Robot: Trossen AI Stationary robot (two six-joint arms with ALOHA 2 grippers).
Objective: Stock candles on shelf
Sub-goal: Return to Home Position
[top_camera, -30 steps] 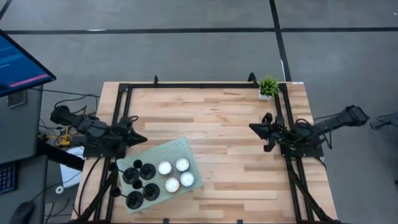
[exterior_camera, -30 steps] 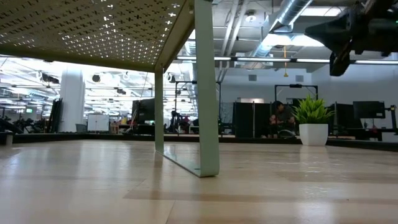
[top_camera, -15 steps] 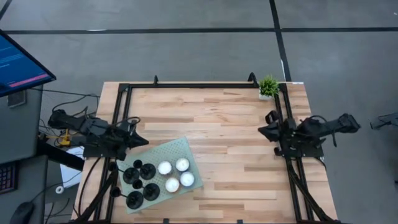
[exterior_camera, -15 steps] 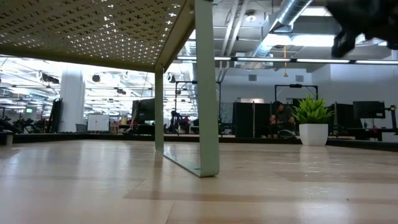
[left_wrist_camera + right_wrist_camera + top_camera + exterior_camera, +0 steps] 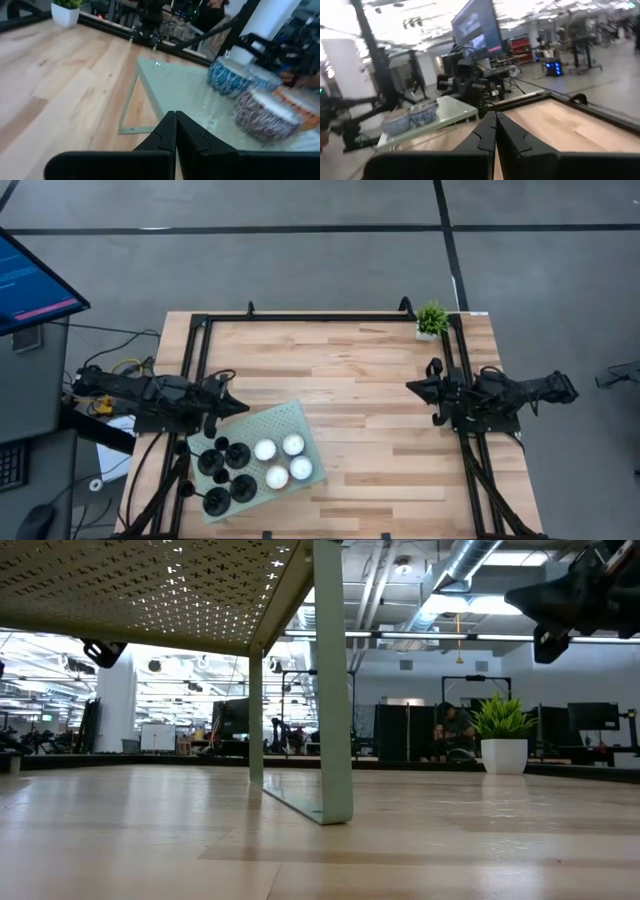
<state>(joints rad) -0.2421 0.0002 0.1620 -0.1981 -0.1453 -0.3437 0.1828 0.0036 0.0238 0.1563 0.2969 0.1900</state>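
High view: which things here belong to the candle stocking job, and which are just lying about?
Job: four candles, standing on the shelf; left gripper and right gripper, both jaws shut, holding nothing.
Lying about: small potted plant, well away from the shelf; four dark round pieces also on the shelf, purpose unclear; monitor beyond the left arm.

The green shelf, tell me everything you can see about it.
The shelf is a pale green, metal-looking panel perforated with small holes, raised on flat legs of the same colour. It stands askew on the wooden table, on its left side. Four candles and several dark round objects sit on top.
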